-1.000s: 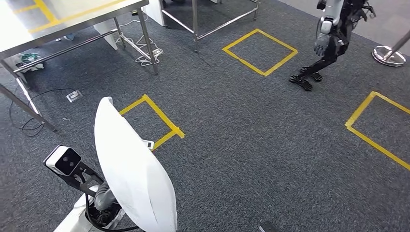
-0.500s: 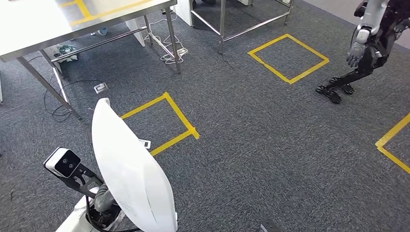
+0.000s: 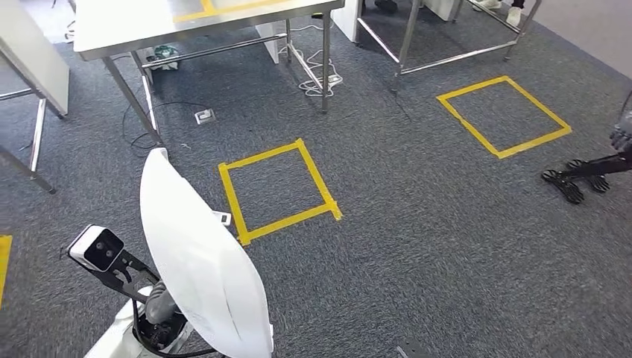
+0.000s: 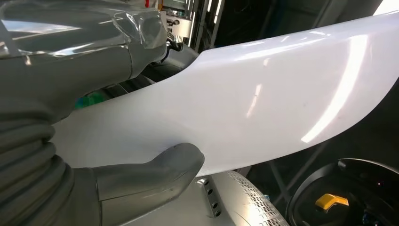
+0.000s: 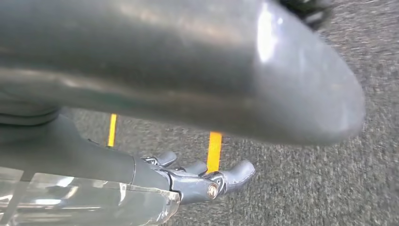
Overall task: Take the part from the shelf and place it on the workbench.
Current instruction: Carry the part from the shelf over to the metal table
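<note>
One white part [image 3: 201,261], a large curved glossy panel, sits in our left hand [image 4: 94,141]: thumb pressed on one face, fingers over the other, so it's clamped on the panel's edge. In head view the panel stands upright close to our body at lower left, beside the wrist camera [image 3: 97,247].

Right hand [image 5: 197,179] hangs over the carpet [image 3: 417,261], fingers loosely extended and apart, holding nothing.

Beyond the panel: two yellow tape squares on the floor, one just ahead [image 3: 277,191], one further right [image 3: 504,115]. One steel table [image 3: 186,22] behind the near square, likely our workbench, with cables [image 3: 317,78] under it; a second frame [image 3: 447,37] right of it. One other robot's feet [image 3: 577,179] at the far right edge.

Risks, our read:
- One-hand edge grip on a slick, big panel; walking sway could let it slip or rotate.
- Panel blocks our lower-left view, so we could clip a table leg [image 3: 134,101] on approach.
- Cables near the table could snag a foot.
</note>
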Motion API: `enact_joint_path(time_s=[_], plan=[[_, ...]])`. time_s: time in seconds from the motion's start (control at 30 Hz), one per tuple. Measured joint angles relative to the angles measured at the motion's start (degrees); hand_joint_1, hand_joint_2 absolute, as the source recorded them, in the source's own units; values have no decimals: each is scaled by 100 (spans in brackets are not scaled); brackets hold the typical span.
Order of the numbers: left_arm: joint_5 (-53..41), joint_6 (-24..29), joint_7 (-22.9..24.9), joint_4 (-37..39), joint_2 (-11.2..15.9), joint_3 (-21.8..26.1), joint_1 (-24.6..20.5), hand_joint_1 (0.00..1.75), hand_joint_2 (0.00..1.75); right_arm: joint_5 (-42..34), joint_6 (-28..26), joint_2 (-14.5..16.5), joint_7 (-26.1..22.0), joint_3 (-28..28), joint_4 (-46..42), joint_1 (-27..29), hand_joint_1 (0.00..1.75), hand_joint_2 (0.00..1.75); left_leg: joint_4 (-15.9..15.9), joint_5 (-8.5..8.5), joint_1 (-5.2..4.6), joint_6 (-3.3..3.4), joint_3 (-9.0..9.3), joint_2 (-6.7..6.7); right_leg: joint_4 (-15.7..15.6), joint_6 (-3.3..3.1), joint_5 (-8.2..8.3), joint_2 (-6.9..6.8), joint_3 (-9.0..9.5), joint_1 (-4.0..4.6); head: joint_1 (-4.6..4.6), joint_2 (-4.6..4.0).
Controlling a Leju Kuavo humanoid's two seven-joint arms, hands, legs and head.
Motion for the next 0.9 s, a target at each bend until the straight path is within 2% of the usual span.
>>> enact_joint_path(time_s=[0.03,0.07,0.1,0.13,0.17,0.2,0.23,0.3,0.33,0.37,0.43,0.47,0.5,0.53,0.57,0.63,0.67,0.7,0.77,0.83,0.9], plan=[[-6,3,-5,3,-1,-1,6,175,175,4,1,-8,4,0,1,4,0,0,5,-7,5,-8,6,-94,15,54,64,7,-63,-14,-1,0],[-10,5,-13,7,-1,0,10,175,175,7,1,-13,5,0,1,1,0,0,13,-17,13,-24,16,-182,-203,122,218,18,-10,-33,1,0],[-16,7,-20,9,-2,1,10,175,175,12,0,-19,4,0,1,-6,0,0,33,-36,23,-51,24,-267,-612,198,429,72,142,-64,1,0],[-21,8,-28,11,-3,2,11,175,175,16,-1,-21,4,1,1,-15,0,0,68,-63,25,-89,20,-347,-1011,243,612,173,303,-91,2,0],[-25,9,-37,12,-4,5,12,175,175,20,-1,-24,5,2,1,-23,0,0,109,-92,22,-130,3,-413,-1314,238,737,252,431,-109,3,0],[-28,10,-43,13,-4,9,15,175,175,24,-2,-24,7,4,1,-33,0,0,143,-115,18,-167,-21,-466,-1488,202,800,314,507,-114,3,0],[-30,10,-52,13,-4,13,20,175,175,27,-2,-24,12,5,1,-41,0,0,161,-128,16,-195,-46,-508,-1512,137,800,321,522,-99,1,0],[-34,10,-69,13,1,23,31,175,175,29,-2,-15,21,7,-3,-57,0,0,175,-143,33,-227,-69,-545,-1517,34,799,224,544,-92,-3,0],[-35,8,-78,13,4,27,33,175,175,28,-7,-15,23,7,-5,-60,0,0,236,-185,35,-248,-90,-462,-1520,-13,794,178,560,-97,-15,0],[-37,6,-83,13,7,31,31,175,175,26,-17,-15,21,7,-8,-61,0,0,398,-283,35,-273,-160,-313,-1526,-56,785,132,580,-105,-26,0],[-43,1,-86,13,10,32,27,175,175,15,-49,-23,10,7,-10,-49,0,0,1066,-618,41,-325,-487,46,-1528,-125,754,47,608,-83,-49,0],[-50,-1,-87,14,11,32,32,175,175,0,-67,-24,6,5,-10,-41,0,0,1468,-775,54,-342,-704,142,-1528,-141,742,4,614,-65,-48,0],[-61,-2,-87,15,14,32,39,175,175,-18,-84,-24,3,3,-10,-34,0,0,1758,-851,63,-349,-869,182,-1527,-153,732,-36,618,-49,-48,0],[-74,-4,-87,18,17,32,46,175,175,-35,-99,-24,2,-1,-10,-33,0,0,1849,-816,69,-346,-936,195,-1527,-162,724,-72,625,-37,-49,0],[-85,-5,-87,20,20,32,48,175,175,-48,-112,-24,2,-6,-10,-35,0,0,1692,-672,69,-329,-873,200,-1527,-164,713,-95,639,-25,-50,0],[-97,-8,-87,22,22,34,41,175,175,-57,-122,-14,2,-16,-11,-44,0,0,910,-286,43,-237,-480,238,-1531,-160,690,-122,680,-9,-49,0],[-99,-9,-88,22,21,36,32,175,175,-61,-125,0,2,-20,-11,-48,0,0,553,-163,18,-182,-298,271,-1533,-147,678,-131,693,13,-45,0],[-101,-13,-90,22,20,36,20,175,175,-64,-128,13,1,-24,-12,-48,0,0,330,-111,-12,-133,-184,296,-1535,-129,669,-142,697,19,-45,0],[-103,-24,-93,22,21,34,0,175,175,-73,-132,28,0,-28,-12,-47,0,0,225,-122,-56,-84,-149,303,-1556,-75,661,-169,702,24,-43,0],[-105,-38,-95,19,14,32,-12,175,175,-83,-133,28,-1,-36,-12,-46,0,0,114,-85,-32,-51,-76,265,-1546,-24,634,-172,703,22,-38,0],[-106,-52,-96,16,-10,26,-40,175,175,-97,-136,26,-5,-54,-13,-47,0,0,-14,-40,8,-14,32,228,-1206,-29,474,-100,549,29,-21,0]])
